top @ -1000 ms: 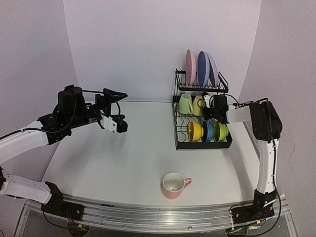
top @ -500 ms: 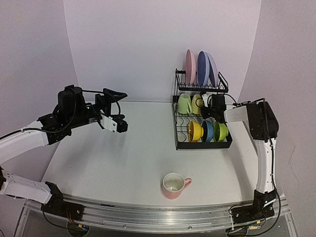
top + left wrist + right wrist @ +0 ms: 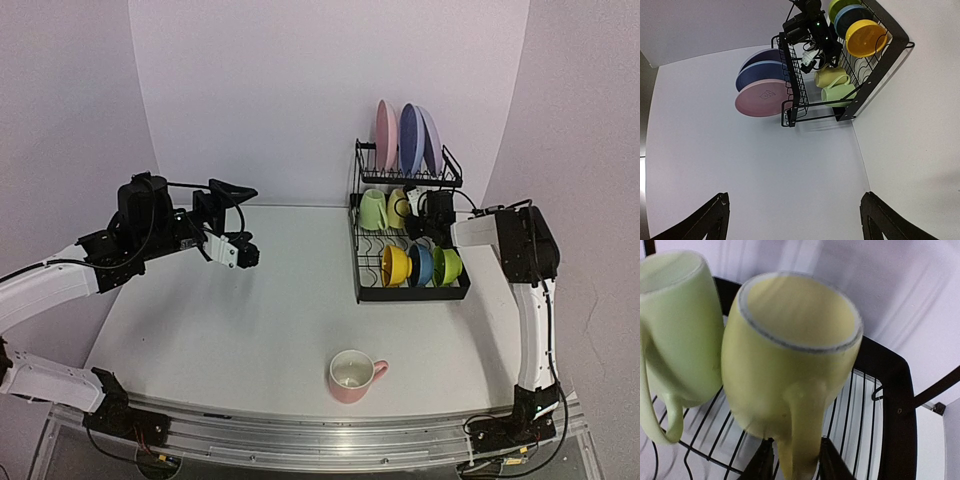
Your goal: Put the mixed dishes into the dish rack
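The black wire dish rack (image 3: 361, 262) stands at the right rear. Pink (image 3: 385, 135), blue (image 3: 410, 138) and lilac (image 3: 431, 140) plates stand on its upper shelf. Yellow (image 3: 394, 266), dark blue (image 3: 420, 266) and green (image 3: 447, 266) bowls and a pale green mug (image 3: 375, 211) sit in the lower tray. My right gripper (image 3: 796, 465) is opening around the handle of the yellow mug (image 3: 790, 355), which lies tilted on the tray wires beside the pale green mug (image 3: 680, 325). A pink mug (image 3: 352, 375) stands upright on the table near the front. My left gripper (image 3: 246, 256) is open and empty above the table's left side.
The white table (image 3: 250, 320) meets purple-white walls at the back and sides. The rack's black frame bar (image 3: 895, 405) is just right of the yellow mug. The rack also shows in the left wrist view (image 3: 790, 75), far from the open fingers (image 3: 715, 220).
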`<control>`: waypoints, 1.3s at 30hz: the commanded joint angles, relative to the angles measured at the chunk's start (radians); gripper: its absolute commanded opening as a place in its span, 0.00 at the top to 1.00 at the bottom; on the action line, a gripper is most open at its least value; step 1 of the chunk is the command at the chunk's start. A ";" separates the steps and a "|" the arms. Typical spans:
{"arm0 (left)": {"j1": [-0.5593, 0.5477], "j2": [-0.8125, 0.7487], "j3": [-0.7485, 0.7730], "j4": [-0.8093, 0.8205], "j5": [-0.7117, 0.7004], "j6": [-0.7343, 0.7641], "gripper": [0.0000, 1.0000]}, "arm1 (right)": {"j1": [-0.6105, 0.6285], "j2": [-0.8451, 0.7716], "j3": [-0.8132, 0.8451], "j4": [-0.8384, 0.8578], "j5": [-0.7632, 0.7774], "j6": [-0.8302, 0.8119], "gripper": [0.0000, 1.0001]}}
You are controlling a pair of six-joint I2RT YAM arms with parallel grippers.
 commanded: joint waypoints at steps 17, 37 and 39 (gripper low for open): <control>-0.002 -0.040 0.031 -0.024 -0.006 -0.013 0.10 | -0.004 -0.254 -0.200 -0.025 0.019 0.034 0.50; -0.145 0.241 0.323 -0.561 0.309 -0.979 0.12 | 0.000 -0.753 -0.487 -0.334 -0.038 0.095 0.14; -0.179 0.298 0.374 -0.573 0.337 -1.050 0.12 | 0.000 -0.807 -0.485 -0.394 -0.046 0.115 0.14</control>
